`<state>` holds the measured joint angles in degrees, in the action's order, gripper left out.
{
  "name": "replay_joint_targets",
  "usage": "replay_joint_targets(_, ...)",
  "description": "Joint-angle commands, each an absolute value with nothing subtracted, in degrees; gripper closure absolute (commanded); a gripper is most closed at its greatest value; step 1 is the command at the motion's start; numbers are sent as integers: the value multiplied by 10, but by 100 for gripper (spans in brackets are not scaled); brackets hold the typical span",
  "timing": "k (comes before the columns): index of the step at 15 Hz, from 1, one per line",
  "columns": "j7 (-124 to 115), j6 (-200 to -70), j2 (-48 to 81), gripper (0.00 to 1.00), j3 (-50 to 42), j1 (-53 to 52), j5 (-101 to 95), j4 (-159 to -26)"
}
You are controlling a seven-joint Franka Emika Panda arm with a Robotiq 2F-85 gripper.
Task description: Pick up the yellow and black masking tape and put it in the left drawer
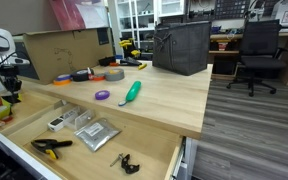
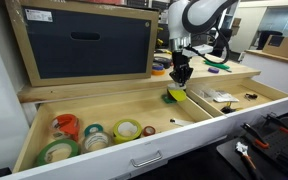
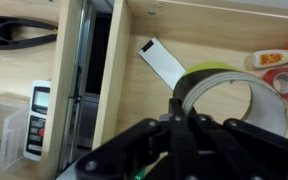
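The jaws are squeezing the yellow and black masking tape [image 2: 174, 96], holding it low in the left drawer [image 2: 124, 108] beside the divider [image 2: 198, 108], other tape rolls [image 2: 127, 129] lying well apart

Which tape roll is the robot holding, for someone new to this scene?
Look in the open drawer holding several tape rolls. Near its back, apart from them, the end effector grips a tape roll with a yellow-green rim.
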<state>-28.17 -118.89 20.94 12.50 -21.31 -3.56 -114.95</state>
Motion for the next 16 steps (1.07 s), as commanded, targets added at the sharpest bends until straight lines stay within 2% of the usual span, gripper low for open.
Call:
replay_joint_targets(1, -276, -1201, 212, 99, 123, -233, -73, -1167)
replay_joint_targets(7, -250, -1190, 220, 99, 140, -260, -94, -1175)
replay_joint_targets(8, -274, -1196, 228, 95, 135, -265, -93, -1171)
replay_joint_targets(14, -261, -1196, 228, 95, 138, -264, -93, -1171)
replay_joint_targets(16, -260, -1222, 226, 99, 141, -261, -86, -1179)
